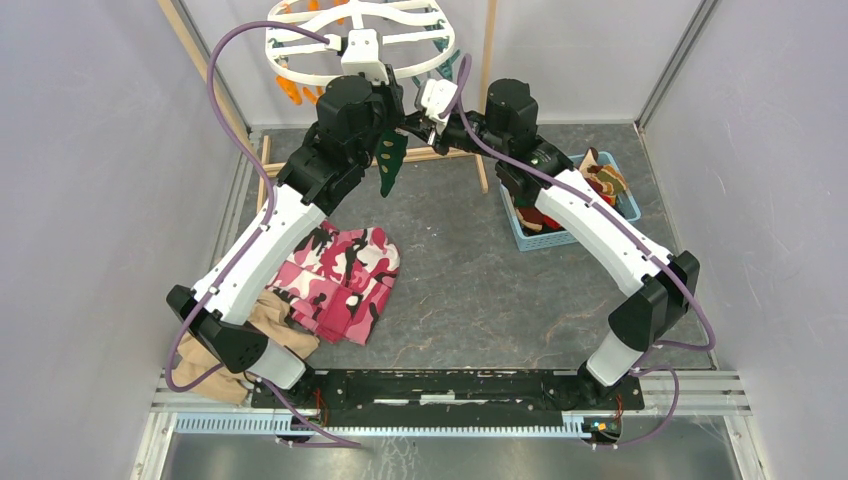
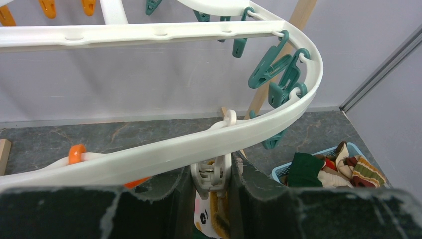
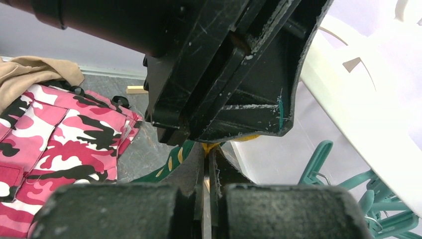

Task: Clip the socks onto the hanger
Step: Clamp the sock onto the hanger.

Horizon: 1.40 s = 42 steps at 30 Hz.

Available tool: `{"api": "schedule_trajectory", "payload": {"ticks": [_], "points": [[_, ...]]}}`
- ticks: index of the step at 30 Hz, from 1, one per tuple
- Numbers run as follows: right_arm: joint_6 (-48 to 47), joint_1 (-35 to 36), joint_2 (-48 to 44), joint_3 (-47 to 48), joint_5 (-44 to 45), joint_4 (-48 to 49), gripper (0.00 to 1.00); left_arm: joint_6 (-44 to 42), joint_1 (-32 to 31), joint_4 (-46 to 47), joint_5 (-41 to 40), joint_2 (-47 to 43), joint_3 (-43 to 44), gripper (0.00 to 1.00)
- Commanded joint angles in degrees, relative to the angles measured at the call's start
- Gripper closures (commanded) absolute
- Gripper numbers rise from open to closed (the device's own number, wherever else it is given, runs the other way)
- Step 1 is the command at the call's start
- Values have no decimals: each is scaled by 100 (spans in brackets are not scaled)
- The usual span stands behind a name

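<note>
The white oval hanger (image 1: 360,48) hangs at the back, and its rim (image 2: 199,144) crosses the left wrist view. My left gripper (image 2: 211,172) is shut on a white clip (image 2: 213,180) under that rim, pressing it from both sides. A dark green sock with yellow spots (image 1: 390,162) hangs below the two grippers, and its patterned top (image 2: 211,216) shows just beneath the clip. My right gripper (image 3: 208,154) is shut on the sock's upper edge (image 3: 169,162), right under the left gripper (image 1: 388,118). The right gripper (image 1: 425,125) meets it from the right.
A blue basket (image 1: 527,228) with more socks (image 2: 343,167) stands at the right. A pink camouflage garment (image 1: 340,280) and a tan cloth (image 1: 270,320) lie at the left. Wooden stand poles (image 1: 487,90) flank the hanger. Teal clips (image 2: 271,69) and orange clips (image 2: 77,153) dangle nearby.
</note>
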<state>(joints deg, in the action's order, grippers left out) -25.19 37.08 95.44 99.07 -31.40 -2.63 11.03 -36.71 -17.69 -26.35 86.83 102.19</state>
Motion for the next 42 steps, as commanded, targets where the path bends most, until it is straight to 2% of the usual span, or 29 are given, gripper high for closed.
{"api": "schedule_trajectory", "payload": {"ticks": [1, 14, 26, 34, 37, 42], "points": [[7, 13, 1, 308, 62, 220, 100, 253, 10, 104, 75, -148, 135, 91], [130, 27, 10, 451, 625, 372, 100, 346, 15, 126, 147, -139, 65, 91], [256, 30, 19, 411, 627, 474, 100, 409, 23, 127, 205, -124, 82, 88], [216, 27, -16, 334, 660, 431, 100, 445, 36, 143, 209, -204, 49, 55], [200, 26, -25, 305, 668, 422, 100, 449, 41, 140, 209, -234, 28, 46], [168, 32, -43, 266, 678, 404, 100, 454, 49, 141, 209, -277, 12, 36]]}}
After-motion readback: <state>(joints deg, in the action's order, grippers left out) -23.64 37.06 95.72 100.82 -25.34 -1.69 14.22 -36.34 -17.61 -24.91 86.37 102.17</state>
